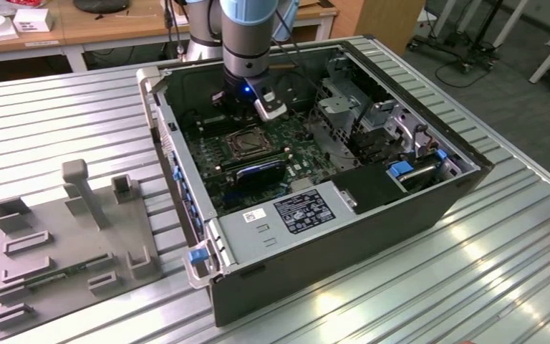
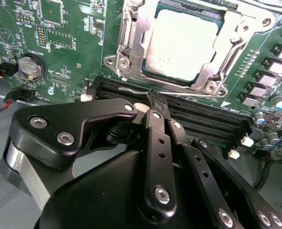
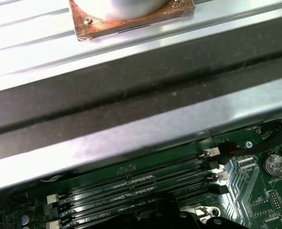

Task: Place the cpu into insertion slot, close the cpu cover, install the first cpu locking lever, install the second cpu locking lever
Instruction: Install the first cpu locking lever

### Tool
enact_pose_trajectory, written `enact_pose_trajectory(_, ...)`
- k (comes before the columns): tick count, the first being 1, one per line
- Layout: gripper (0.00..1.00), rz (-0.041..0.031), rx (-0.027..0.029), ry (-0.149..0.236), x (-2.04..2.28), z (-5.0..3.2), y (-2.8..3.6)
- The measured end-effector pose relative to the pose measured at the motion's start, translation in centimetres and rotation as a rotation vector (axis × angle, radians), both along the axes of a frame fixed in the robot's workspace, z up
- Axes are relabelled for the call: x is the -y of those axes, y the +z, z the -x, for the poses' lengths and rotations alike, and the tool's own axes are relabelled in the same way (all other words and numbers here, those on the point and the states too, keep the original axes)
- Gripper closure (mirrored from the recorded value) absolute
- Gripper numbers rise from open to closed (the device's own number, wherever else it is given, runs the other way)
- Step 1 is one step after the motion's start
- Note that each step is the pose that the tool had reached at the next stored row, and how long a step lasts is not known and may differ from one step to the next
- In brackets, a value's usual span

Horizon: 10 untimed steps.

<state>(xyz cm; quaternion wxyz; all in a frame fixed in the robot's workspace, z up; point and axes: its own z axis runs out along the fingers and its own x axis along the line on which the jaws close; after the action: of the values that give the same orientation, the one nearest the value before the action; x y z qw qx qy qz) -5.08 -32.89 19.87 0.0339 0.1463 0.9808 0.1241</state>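
An open black computer case sits on the ribbed grey metal bench, a grey fixture tray at the exterior view's left.

Lid of cpu: pale matt metal. The cpu cover: bright, shiny metal frame. Green circuit board: glossy lacquer. Memory slots: matt black plastic. The gripper: smooth black, semi-gloss, w/ shiny metal screws. Table: ribbed metal, brushed sheen. Computer case: dull dark-grey sheet metal.

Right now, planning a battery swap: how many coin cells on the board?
1: the coin cell on the green board, off the end of the memory slots; the gripper may hide others.
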Motion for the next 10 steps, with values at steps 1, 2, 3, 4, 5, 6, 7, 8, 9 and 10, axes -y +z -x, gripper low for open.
enact_pose_trajectory(1, 0.89, 0.0000, 0.0005, -0.001, 0.00, 0.06, 0.00)
enact_pose_trajectory(2, 0.89, 0.0000, 0.0011, -0.001, -0.01, 0.11, 0.00)
enact_pose_trajectory(3, 0.89, -0.0001, 0.0016, -0.002, -0.01, 0.14, 0.00)
enact_pose_trajectory(4, 0.89, -0.0001, 0.0020, -0.002, -0.03, 0.15, 0.00)
enact_pose_trajectory(5, 0.89, -0.0001, 0.0022, -0.002, -0.06, 0.15, 0.00)
enact_pose_trajectory(6, 0.89, -0.0003, 0.0024, -0.002, -0.11, 0.15, -0.01)
enact_pose_trajectory(7, 0.89, -0.0001, 0.0025, -0.002, -0.16, 0.15, 0.00)
enact_pose_trajectory(8, 0.89, -0.0002, 0.0025, -0.002, -0.19, 0.15, 0.00)
enact_pose_trajectory(9, 0.89, -0.0005, 0.0027, -0.002, -0.19, 0.15, -0.01)
enact_pose_trajectory(10, 0.89, -0.0003, 0.0026, -0.002, -0.19, 0.15, -0.01)
